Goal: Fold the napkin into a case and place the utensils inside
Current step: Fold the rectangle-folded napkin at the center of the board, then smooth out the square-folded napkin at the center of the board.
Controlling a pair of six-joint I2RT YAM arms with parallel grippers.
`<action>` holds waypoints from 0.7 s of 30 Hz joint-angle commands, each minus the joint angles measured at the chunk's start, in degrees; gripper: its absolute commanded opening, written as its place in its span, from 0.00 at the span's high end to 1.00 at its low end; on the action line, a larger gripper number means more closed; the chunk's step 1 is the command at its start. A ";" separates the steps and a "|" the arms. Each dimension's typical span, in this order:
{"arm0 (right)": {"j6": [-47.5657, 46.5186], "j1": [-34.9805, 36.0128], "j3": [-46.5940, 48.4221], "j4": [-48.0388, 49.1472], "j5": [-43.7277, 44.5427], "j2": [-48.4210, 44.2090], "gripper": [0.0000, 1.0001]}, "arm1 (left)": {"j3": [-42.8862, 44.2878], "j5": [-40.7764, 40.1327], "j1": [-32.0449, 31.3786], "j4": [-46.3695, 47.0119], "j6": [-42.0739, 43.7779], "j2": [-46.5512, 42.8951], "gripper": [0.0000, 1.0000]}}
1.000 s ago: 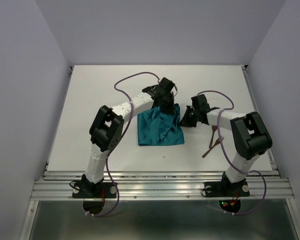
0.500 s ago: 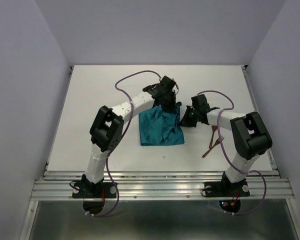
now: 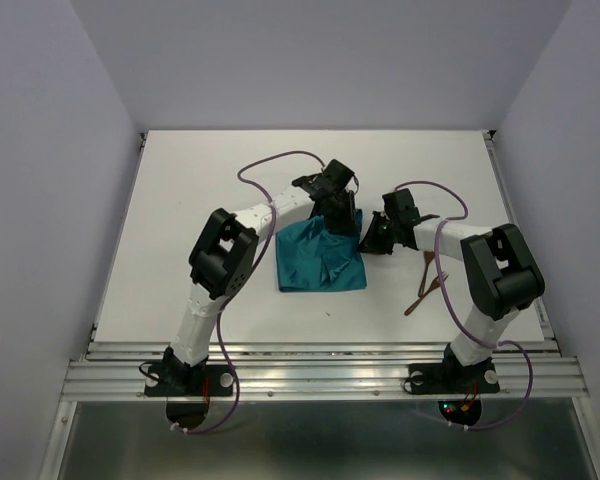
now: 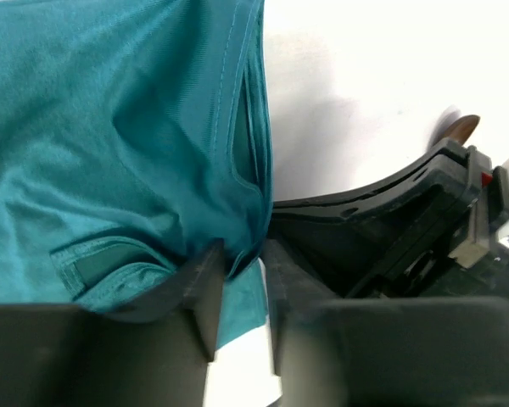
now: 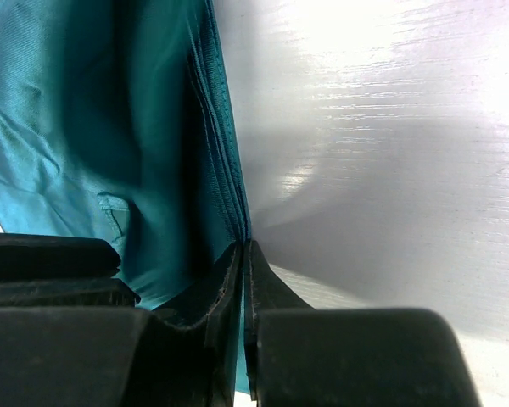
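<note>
The teal napkin (image 3: 318, 262) lies rumpled and partly folded at the table's middle. My left gripper (image 3: 338, 215) is at its far right corner. In the left wrist view its jaws stand apart, the left gripper (image 4: 242, 280) loosely straddling the napkin (image 4: 110, 127) edge. My right gripper (image 3: 368, 243) is at the napkin's right edge. In the right wrist view the right gripper (image 5: 244, 254) is shut on the layered hem of the napkin (image 5: 110, 127). The two reddish-brown utensils (image 3: 427, 283) lie crossed on the table to the right of the cloth, beside the right arm.
The white table (image 3: 180, 200) is bounded by lilac walls at the back and both sides. A metal rail (image 3: 320, 365) runs along the near edge by the arm bases. Purple cables loop over both arms. The right gripper's black body (image 4: 407, 229) sits close beside the left one.
My left gripper's jaws have parted, letting go of the napkin's corner, and the left arm's elbow has shifted slightly right. The right gripper keeps its hold and has not moved.
</note>
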 commanded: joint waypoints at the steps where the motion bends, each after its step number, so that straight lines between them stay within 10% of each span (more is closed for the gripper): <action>1: -2.66 0.97 -1.03 -2.09 3.77 -1.36 0.92 | 2.53 1.00 -0.46 0.32 1.62 -2.62 0.59; 5: -4.24 0.97 -0.85 -6.39 11.85 -5.49 0.83 | 3.14 1.88 -0.46 -0.03 4.07 -4.81 0.28; 12: -6.35 0.97 0.12 -12.72 19.60 -10.15 0.79 | 3.76 -3.02 -0.28 -2.84 7.24 -10.08 0.27; 21: -9.43 5.51 6.94 -15.98 16.26 -11.14 0.78 | -16.86 -2.43 8.76 3.12 6.10 -20.81 0.35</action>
